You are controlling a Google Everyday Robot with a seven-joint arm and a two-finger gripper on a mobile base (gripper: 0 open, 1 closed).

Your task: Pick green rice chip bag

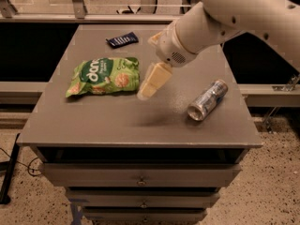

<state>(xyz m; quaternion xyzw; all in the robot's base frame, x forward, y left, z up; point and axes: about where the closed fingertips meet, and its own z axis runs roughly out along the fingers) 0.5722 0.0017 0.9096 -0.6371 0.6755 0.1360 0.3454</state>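
**Gripper hangs at the edge of the chip bag**

The cream-coloured gripper points down and to the left over the middle of the grey table, at the end of a thick white arm that enters from the upper right. It is spread wide open, though it shows as one pale, slightly blurred shape. It holds nothing.

Just to its left, as the camera sees it, lies the green rice chip bag, flat on the tabletop. The bag is crinkly and light green, with a dark-green band, white lettering and round tan rice-cake pictures. Its right edge lies right at the gripper's tip; contact cannot be made out.

Beyond the gripper, toward the table's far edge, lies a small dark-blue wrapper. To its right, well apart, a silver can lies on its side. The arm is cut off by the frame.
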